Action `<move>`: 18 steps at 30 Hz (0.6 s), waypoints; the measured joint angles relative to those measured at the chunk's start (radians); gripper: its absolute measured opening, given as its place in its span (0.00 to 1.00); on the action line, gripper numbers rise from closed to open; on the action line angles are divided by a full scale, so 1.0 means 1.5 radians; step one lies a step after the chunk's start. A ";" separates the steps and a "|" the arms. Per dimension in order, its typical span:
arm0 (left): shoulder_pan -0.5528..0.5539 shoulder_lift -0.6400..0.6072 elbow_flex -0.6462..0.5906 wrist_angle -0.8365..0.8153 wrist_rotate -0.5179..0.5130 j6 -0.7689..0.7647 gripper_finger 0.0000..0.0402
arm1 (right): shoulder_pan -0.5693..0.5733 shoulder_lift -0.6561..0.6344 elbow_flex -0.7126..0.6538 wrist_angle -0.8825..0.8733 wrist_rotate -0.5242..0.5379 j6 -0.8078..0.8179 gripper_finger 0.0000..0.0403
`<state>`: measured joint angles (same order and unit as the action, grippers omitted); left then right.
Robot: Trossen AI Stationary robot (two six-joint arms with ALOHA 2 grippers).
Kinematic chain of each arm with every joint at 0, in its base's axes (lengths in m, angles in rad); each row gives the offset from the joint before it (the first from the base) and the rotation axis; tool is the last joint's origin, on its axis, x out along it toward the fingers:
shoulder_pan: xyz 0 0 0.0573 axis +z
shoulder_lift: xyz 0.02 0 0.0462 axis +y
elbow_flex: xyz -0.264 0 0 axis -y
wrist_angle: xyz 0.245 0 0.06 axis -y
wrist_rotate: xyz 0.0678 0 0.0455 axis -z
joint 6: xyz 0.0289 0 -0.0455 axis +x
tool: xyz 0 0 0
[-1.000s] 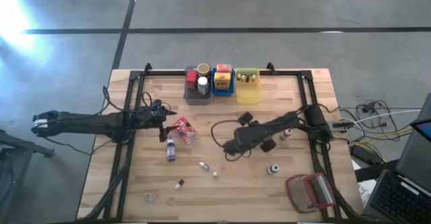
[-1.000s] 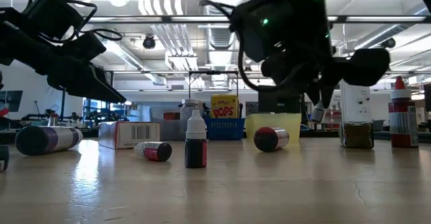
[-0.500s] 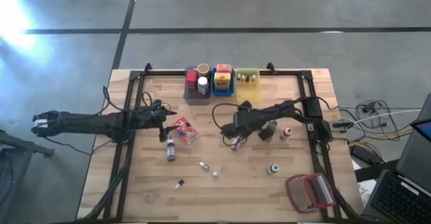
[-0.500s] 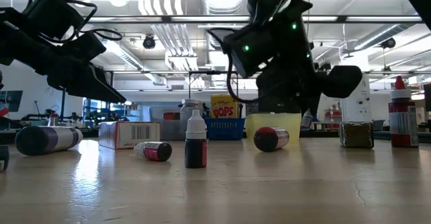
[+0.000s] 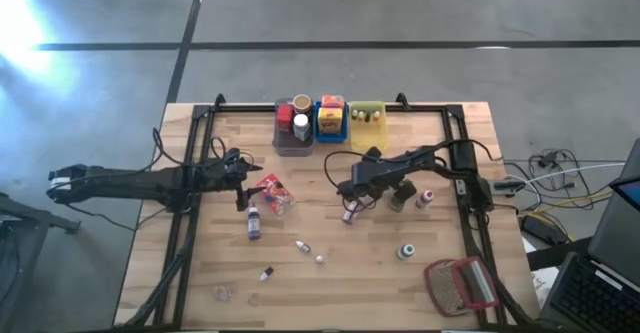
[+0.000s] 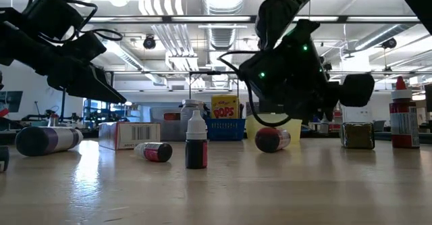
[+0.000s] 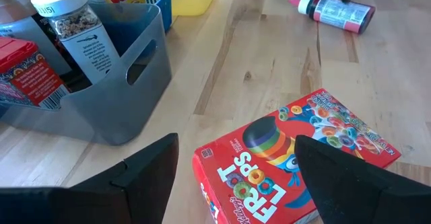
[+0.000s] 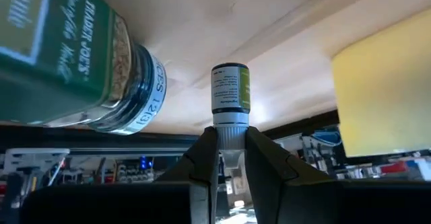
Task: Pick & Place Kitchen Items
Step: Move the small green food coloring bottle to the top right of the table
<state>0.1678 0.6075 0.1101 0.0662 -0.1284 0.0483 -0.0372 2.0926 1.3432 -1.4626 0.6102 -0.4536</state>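
Observation:
My right gripper (image 8: 230,153) is shut on a tiny bottle (image 8: 230,89) with a yellow-green label and a white cap. In the high view it (image 5: 383,183) is at mid-table beside a green-labelled spice jar (image 5: 400,195), which lies on its side. A pink bottle (image 5: 349,214) lies on its side close by. My left gripper (image 7: 236,183) waits open at the table's left, its fingers on either side of a corner of a red cereal box (image 7: 296,157) that lies flat. I see no touch. My right gripper pinches the tiny bottle's white cap (image 8: 230,124) between its two fingers (image 8: 202,157). The fingers slant down toward the table's right. The bottle sticks straight out beyond the fingertips, in line with them. I cannot tell whether its far end touches the table.
Grey (image 5: 294,125), blue (image 5: 331,121) and yellow (image 5: 367,125) bins stand at the far edge. A purple bottle (image 5: 253,221), small bottles (image 5: 302,245) and a teal-capped jar (image 5: 405,251) lie scattered nearer. A red-framed mesh object (image 5: 460,285) sits at the near right corner.
My right gripper has swung toward the table's far edge and sunk a little, still shut on the tiny bottle. This has uncovered the pink bottle lying on the table. The arm now sits lower in the low view.

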 joint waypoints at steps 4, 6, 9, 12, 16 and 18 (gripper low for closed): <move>0.000 0.000 0.000 0.000 0.000 0.000 0.75 | -0.004 0.000 -0.019 0.018 0.000 -0.013 0.12; 0.000 0.000 0.000 0.000 0.000 0.000 0.75 | -0.004 0.000 -0.024 0.032 -0.001 -0.017 0.12; 0.000 0.000 0.000 0.000 0.000 0.000 0.75 | -0.004 0.000 -0.027 0.051 -0.002 -0.028 0.12; 0.000 0.000 0.000 0.000 0.000 0.000 0.75 | -0.004 0.000 -0.027 0.062 -0.002 -0.039 0.13; 0.000 0.000 0.000 0.000 0.000 0.000 0.75 | -0.004 0.009 -0.025 0.061 -0.003 -0.045 0.13; 0.000 0.000 0.000 0.000 0.000 0.000 0.75 | -0.004 0.016 -0.023 0.055 -0.002 -0.052 0.13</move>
<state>0.1680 0.6075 0.1101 0.0661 -0.1280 0.0483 -0.0429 2.1164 1.3092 -1.3802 0.6067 -0.5321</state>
